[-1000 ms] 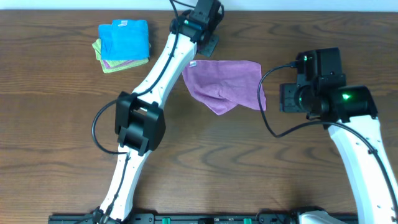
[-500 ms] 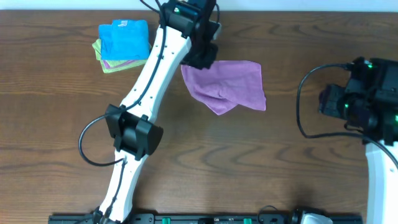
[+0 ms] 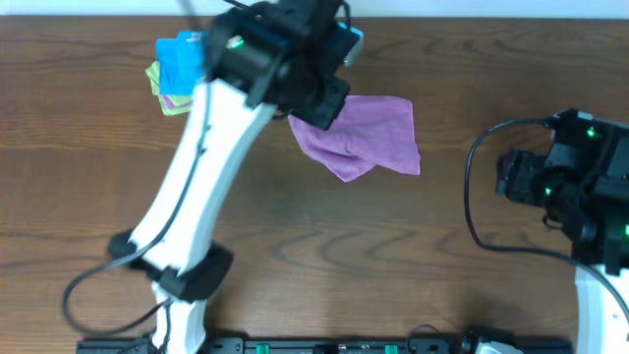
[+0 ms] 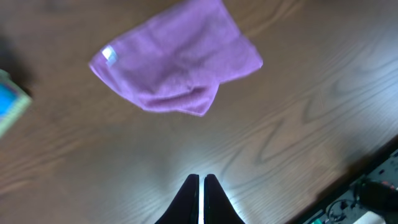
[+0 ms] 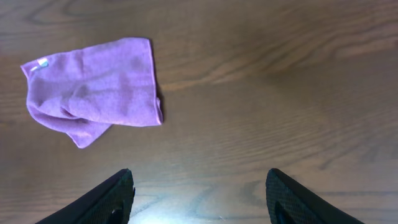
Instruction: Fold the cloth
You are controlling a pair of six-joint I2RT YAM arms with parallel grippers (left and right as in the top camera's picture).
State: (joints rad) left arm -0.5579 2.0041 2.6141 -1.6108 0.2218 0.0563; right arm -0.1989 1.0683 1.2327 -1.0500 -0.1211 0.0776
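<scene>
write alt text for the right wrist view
A purple cloth lies rumpled and partly folded at upper left on a brown wood table, a small tag at its left corner. The right gripper is open, its dark jaws wide apart at the bottom edge, holding nothing.

Lighting even and bright. Left arm [image 3: 192, 167] motion-blurred overhead. Left wrist view soft, with glare on bench [image 4: 186, 155] by fingers [image 4: 183, 211].

A dark brown wood-grain tabletop [image 3: 393, 246] fills the scene, with a white glare patch [image 4: 186, 157] just ahead of the left pincer [image 4: 200, 179]. A pale wall strip [image 3: 472, 8] borders its far edge.
</scene>
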